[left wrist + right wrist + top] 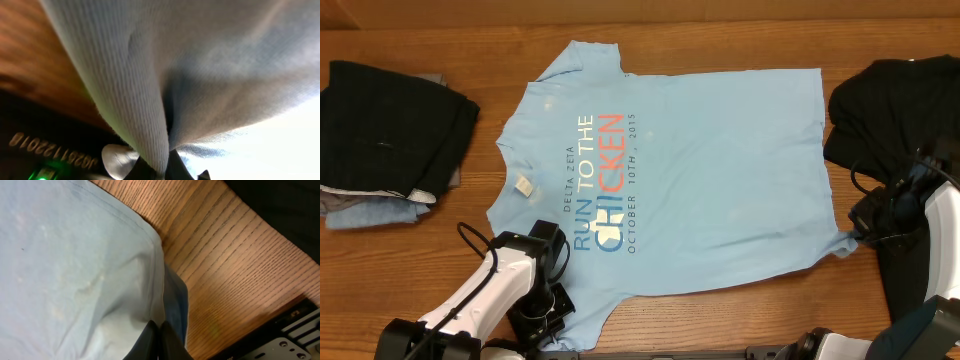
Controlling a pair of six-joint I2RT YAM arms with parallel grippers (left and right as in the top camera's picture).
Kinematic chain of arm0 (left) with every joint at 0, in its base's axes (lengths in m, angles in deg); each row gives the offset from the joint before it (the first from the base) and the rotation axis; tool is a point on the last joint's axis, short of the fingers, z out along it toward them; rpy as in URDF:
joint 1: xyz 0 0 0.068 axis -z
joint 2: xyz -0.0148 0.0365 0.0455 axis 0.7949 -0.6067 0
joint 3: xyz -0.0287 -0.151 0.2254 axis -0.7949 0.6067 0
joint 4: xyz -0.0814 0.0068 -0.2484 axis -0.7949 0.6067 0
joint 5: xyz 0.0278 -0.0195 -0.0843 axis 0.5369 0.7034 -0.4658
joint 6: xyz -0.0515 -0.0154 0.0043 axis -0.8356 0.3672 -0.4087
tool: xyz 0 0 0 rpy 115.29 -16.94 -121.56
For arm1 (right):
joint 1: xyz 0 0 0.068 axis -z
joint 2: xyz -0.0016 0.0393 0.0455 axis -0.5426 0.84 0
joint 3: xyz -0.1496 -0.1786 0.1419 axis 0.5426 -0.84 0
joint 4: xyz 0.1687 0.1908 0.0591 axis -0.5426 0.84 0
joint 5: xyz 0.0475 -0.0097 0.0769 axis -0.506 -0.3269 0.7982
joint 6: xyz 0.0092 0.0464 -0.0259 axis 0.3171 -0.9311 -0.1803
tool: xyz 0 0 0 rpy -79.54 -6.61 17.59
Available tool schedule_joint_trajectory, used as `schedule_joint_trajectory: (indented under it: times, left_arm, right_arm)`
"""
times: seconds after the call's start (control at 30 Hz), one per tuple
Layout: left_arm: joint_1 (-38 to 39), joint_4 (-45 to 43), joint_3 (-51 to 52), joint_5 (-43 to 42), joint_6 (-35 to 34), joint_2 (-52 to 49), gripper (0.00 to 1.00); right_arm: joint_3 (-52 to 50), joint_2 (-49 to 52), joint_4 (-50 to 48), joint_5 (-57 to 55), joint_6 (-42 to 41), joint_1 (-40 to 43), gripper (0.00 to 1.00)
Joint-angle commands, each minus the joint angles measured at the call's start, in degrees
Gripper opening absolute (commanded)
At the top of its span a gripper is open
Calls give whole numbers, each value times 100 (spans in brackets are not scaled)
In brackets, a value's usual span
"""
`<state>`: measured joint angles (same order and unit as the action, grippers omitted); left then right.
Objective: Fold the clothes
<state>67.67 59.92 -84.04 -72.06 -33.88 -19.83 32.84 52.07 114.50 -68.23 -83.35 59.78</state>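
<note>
Warm brown wood-grain table, even soft light, faint shadows, bright glare in left wrist view

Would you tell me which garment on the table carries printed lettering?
The sky-blue T-shirt spread out in the middle; the folded pile at one end and the black shirt at the other show no print.

Your right gripper clamped on the hemmed edge of the light-blue T-shirt, fabric bunched where you pinch it, wooden table alongside, black garment in your top-right corner.
</note>
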Motion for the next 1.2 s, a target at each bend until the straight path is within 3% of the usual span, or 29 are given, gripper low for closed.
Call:
schedule_joint_trajectory:
  times: [0.0, 0.27, 0.43, 0.6, 0.83, 1.17]
  left_arm:
    - [39, 361, -474, 120, 251, -7, 4]
    - [39, 1318, -1871, 105, 1075, -4, 4]
    - [37, 1436, -2247, 125, 1351, -4, 4]
    - [24, 1668, -2839, 684, 1335, -4, 4]
    - [-295, 1655, -3342, 772, 1320, -4, 4]
    - [-1252, 905, -3357, 706, 1325, -7, 4]
  right_arm:
    - [125, -9, -15, 26, 39, 4, 5]
    - [125, -7, 177, -184, 35, 4, 5]
    - [127, -2, 398, -186, 35, 4, 4]
    - [306, -2, 702, -205, 35, 4, 4]
    - [662, 2, 901, -321, 33, 4, 4]
    - [662, 9, 487, -205, 33, 4, 4]
